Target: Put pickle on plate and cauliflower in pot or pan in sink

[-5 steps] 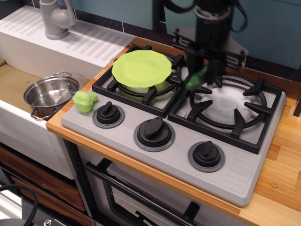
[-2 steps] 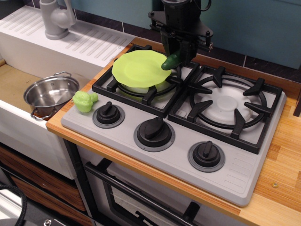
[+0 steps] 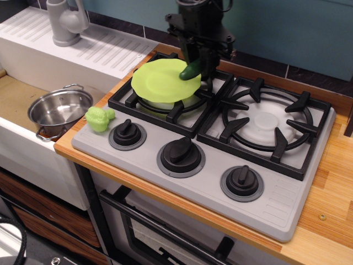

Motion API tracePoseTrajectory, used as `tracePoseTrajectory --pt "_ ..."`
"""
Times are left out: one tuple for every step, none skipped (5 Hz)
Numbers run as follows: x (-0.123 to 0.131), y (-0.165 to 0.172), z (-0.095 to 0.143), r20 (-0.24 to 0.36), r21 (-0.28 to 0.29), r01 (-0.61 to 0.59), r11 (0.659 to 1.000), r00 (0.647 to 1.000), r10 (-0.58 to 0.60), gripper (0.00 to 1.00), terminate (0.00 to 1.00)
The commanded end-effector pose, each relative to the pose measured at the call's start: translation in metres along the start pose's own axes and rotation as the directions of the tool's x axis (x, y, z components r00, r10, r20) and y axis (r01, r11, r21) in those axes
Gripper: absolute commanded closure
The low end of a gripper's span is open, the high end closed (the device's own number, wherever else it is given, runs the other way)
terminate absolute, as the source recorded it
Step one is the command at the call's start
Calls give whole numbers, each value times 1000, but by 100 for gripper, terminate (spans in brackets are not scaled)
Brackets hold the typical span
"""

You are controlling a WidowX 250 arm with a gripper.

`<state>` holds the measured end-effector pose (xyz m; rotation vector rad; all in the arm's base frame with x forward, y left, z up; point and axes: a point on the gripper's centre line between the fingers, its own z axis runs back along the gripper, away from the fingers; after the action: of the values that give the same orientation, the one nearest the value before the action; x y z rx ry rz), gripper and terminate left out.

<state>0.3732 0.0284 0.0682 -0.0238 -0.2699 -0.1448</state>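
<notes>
Presently, as the single view shows:
Gripper: the black gripper [image 3: 196,62] hangs over the back right edge of the plate, its jaws clamped on the pickle.
Pickle: the dark green pickle [image 3: 191,70] is held tilted, its lower tip pointing down and left over the plate's rim; whether it touches the plate cannot be told.
Plate: the lime-green plate [image 3: 160,81] rests on the grate of the left burner [image 3: 175,110], covering most of it.
Cauliflower: the pale green cauliflower [image 3: 99,118] sits on the grey front left corner of the stove, just beside the leftmost knob [image 3: 127,133] and close to the counter edge by the sink.
Pot: the steel pot [image 3: 59,110] stands upright in the sink, near its right wall, with one loop handle towards the back and one towards the front.
Sink: the sink [image 3: 16,99] has a tan inside and a white front, and lies left of the stove.
Stove: the grey stove [image 3: 276,199] has two burners at the back and three black knobs along the front; the right burner [image 3: 268,122] is bare.
Faucet: a grey faucet [image 3: 65,22] stands on the white ribbed drainboard [image 3: 105,49] behind the sink.
Counter: a wooden counter [image 3: 331,182] frames the stove.
</notes>
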Motion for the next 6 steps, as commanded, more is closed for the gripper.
tracePoseTrajectory --pt "7 21 6 76 12 19 1000 997 -20 100 0" --pt "2 28 4 78 8 25 1000 997 -25 100 0" --pt "-2 30 2 79 11 27 1000 996 -28 0 0" --pt "-4 28 -2 84 15 28 999 996 -30 0 0" --pt "-4 24 -2 81 2 29 1000 996 -29 0 0" --pt "-7 17 5 62 -2 20 1000 998 -20 0 0"
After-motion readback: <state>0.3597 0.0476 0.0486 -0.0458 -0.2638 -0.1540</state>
